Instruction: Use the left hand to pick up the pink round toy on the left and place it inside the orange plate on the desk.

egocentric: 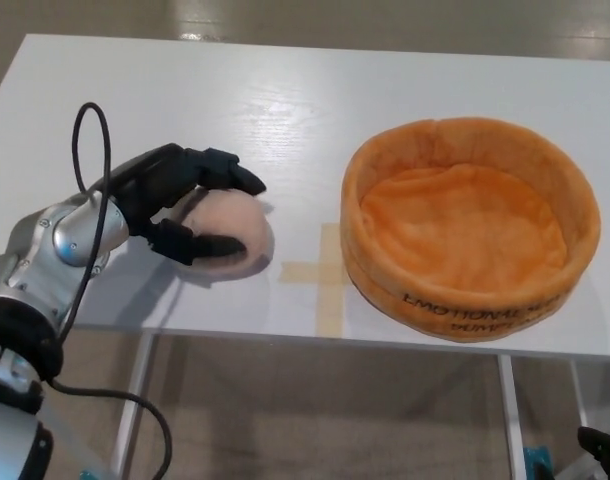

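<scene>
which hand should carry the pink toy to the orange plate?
Left. The left hand already has its fingers wrapped around the pink round toy on the white desk, with the orange plate to its right. The right hand is barely visible.

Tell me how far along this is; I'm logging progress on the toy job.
Done: the left robot hand has reached the pink toy, with fingers over its top and the thumb in front. In hand: the grasp, though the toy seems to be on the desk. Left: lift it, carry it right, and drop it into the empty orange plate.
</scene>
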